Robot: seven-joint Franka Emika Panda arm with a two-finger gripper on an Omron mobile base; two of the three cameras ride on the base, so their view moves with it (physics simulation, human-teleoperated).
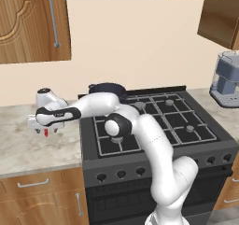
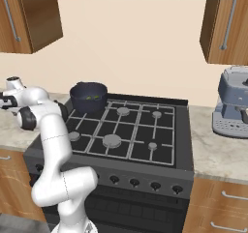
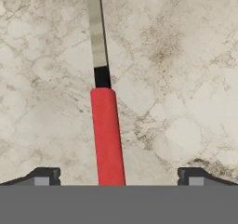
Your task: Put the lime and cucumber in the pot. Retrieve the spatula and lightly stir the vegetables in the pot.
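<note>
The spatula lies flat on the marble counter left of the stove, with its red handle (image 3: 108,135) running up into a silver shaft (image 3: 96,28). My gripper (image 3: 118,177) hangs just over it, open, one fingertip (image 3: 44,176) on each side of the handle and nothing held. From the left base view, the gripper (image 1: 45,129) points down at the counter with a bit of the red handle (image 1: 45,134) below it. The dark pot (image 2: 88,95) stands on the stove's back left burner, and small green vegetables (image 2: 87,98) show inside. I cannot tell lime from cucumber there.
The black gas stove (image 1: 154,121) fills the middle, and my arm reaches across its left burners. A grey coffee machine (image 2: 235,104) stands on the right counter. Wooden wall cabinets (image 1: 32,23) hang above the left counter (image 1: 28,147).
</note>
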